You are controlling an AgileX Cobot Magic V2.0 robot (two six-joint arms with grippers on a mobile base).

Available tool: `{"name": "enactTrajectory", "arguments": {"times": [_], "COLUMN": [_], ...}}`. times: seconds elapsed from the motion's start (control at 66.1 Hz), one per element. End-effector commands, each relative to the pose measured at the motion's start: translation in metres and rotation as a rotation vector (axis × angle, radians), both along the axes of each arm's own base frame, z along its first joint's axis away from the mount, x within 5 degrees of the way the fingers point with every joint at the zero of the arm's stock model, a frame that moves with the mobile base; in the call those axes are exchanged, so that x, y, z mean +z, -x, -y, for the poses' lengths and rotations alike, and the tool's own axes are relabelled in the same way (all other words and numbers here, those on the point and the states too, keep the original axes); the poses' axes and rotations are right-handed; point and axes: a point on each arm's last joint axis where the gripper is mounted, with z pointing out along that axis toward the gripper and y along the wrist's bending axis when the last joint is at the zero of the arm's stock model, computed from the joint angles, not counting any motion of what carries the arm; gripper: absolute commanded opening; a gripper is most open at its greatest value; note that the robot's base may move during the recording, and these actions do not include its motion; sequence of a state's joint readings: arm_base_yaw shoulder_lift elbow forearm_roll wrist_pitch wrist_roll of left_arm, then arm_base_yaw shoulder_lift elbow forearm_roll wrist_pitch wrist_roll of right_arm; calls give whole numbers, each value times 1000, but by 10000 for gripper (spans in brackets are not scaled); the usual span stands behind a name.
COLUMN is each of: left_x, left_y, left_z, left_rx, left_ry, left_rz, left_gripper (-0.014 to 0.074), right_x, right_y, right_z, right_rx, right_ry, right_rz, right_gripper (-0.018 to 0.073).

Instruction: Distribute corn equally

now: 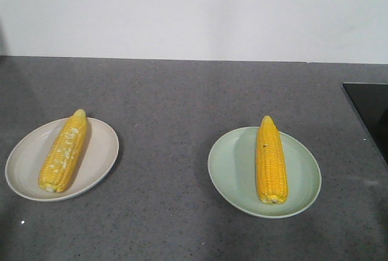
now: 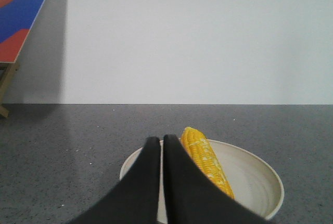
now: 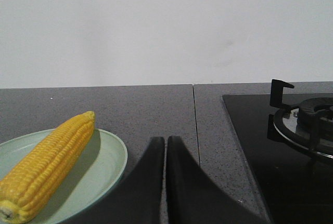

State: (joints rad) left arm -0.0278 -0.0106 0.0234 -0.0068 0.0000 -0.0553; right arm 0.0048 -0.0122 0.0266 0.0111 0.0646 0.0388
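Note:
One corn cob (image 1: pixel 63 151) lies lengthwise on a beige plate (image 1: pixel 100 161) at the left. A second corn cob (image 1: pixel 270 160) lies on a pale green plate (image 1: pixel 233 170) at the right. Neither gripper shows in the front view. My left gripper (image 2: pixel 161 142) is shut and empty, hovering over the near edge of the beige plate (image 2: pixel 255 182), with the cob (image 2: pixel 205 160) just right of its fingers. My right gripper (image 3: pixel 165 142) is shut and empty above the counter, to the right of the green plate (image 3: pixel 106 159) and its cob (image 3: pixel 49 164).
The dark grey speckled counter (image 1: pixel 182 103) runs back to a white wall. A black glass hob (image 1: pixel 370 112) with a burner grate (image 3: pixel 304 122) sits at the right. A seam (image 3: pixel 195 115) splits the counter. A red and blue board (image 2: pixel 21 5) leans at far left.

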Motion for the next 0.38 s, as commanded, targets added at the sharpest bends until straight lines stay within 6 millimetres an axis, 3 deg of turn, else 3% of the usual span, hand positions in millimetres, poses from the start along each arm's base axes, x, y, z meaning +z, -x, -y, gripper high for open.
{"name": "enactTrajectory", "arguments": {"times": [0.0, 0.363], "left_x": [2, 2], "left_y": [1, 1], "left_z": [0, 0], "left_rx": [2, 2], "left_ry": [12, 12], "left_rz": [68, 68], "left_gripper": [-6, -6], "right_x": [2, 2], "right_y": [0, 0], "right_z": [0, 0], "right_rx": [-4, -4], "right_ry": [19, 18], "right_rz": [61, 62], "right_gripper": [-7, -7]}}
